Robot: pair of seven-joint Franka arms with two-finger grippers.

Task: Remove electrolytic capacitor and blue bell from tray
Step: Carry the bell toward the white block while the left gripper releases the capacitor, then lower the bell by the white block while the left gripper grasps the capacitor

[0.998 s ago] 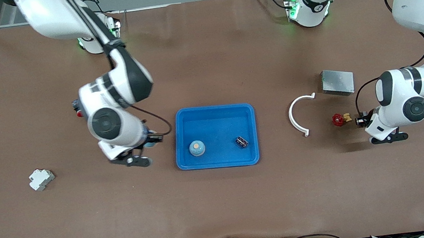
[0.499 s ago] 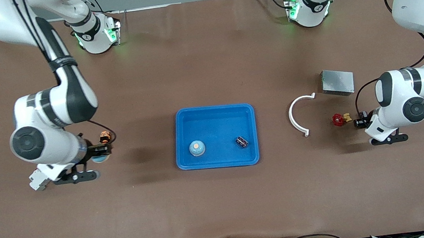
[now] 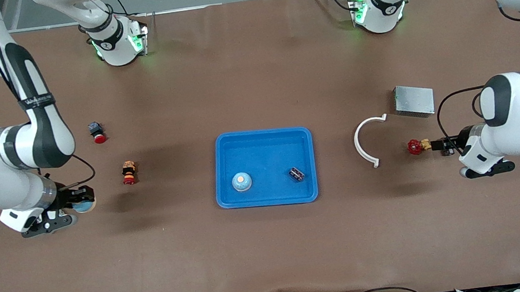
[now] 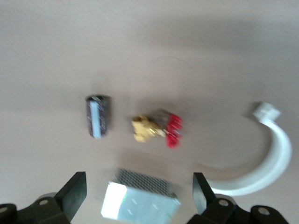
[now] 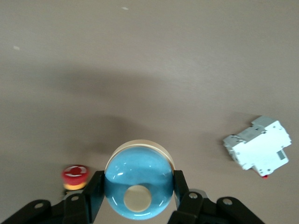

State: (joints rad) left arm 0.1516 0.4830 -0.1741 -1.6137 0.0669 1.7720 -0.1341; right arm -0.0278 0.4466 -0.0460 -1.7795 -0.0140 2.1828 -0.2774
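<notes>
My right gripper (image 3: 82, 201) is shut on a blue dome bell (image 5: 139, 186) with a cream button, over bare table toward the right arm's end; the bell also shows in the front view (image 3: 85, 204). A second blue bell (image 3: 241, 181) and a dark capacitor (image 3: 296, 174) lie in the blue tray (image 3: 263, 137). My left gripper (image 4: 138, 192) is open and empty, up in the air beside the red valve (image 3: 415, 146). Another dark capacitor (image 4: 98, 116) lies on the table next to the valve (image 4: 156, 129) in the left wrist view.
A white curved clip (image 3: 366, 141) and a metal box (image 3: 414, 101) lie near the valve. A red push button (image 3: 97, 133) and an orange-red button (image 3: 129, 173) lie between the right arm and the tray. A white breaker (image 5: 259, 148) lies near the held bell.
My right arm has swung away from the tray toward its own end of the table, carrying the bell. My left gripper has risen well above the table.
</notes>
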